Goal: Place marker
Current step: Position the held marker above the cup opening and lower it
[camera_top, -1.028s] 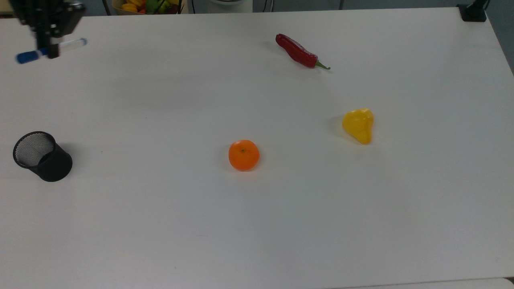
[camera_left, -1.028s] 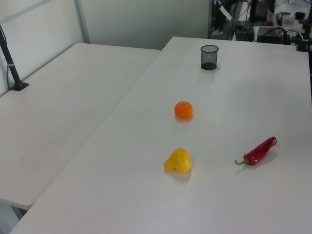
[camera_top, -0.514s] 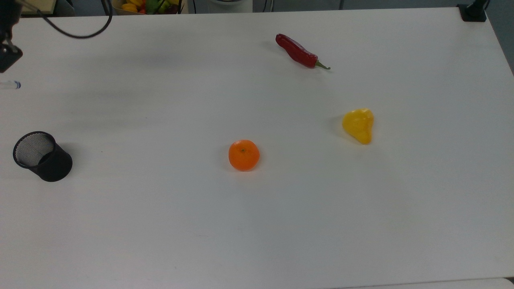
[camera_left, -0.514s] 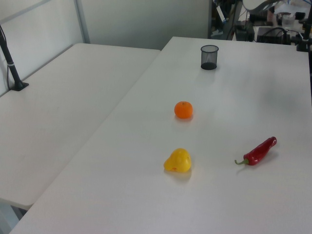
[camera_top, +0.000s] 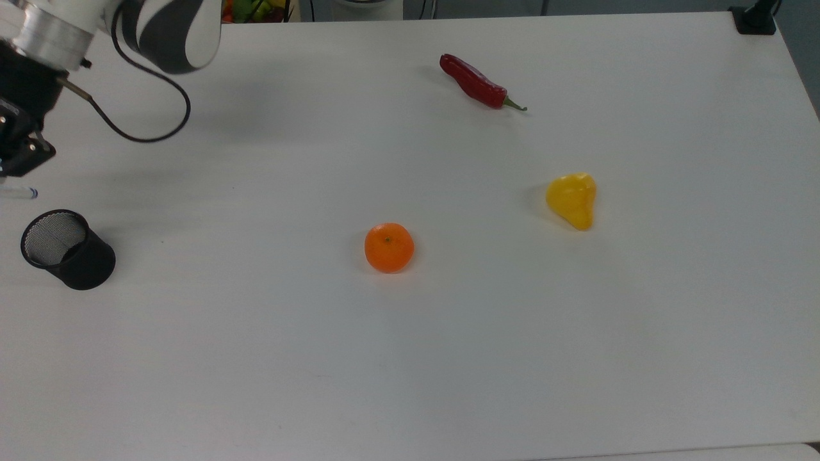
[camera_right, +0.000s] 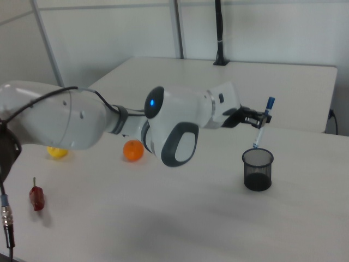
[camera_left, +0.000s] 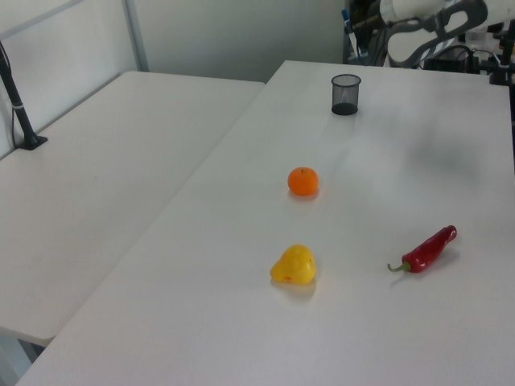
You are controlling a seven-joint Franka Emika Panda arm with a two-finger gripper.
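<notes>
Right view: our end effector (camera_right: 260,120) grips the marker (camera_right: 262,124) nearly upright, tip just above the cup (camera_right: 257,170) below. We judge lowering, then releasing, comes next.

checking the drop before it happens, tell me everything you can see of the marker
The marker is a slim white pen with a blue cap on top and a small blue tip at the bottom. In the right view it hangs nearly upright, slightly tilted, cap up, held in the robot's hand near its upper part. Its lower end sits just above the rim of the black mesh cup, not yet inside it. In the top view its tip pokes in at the top view's left edge, above the cup.
</notes>
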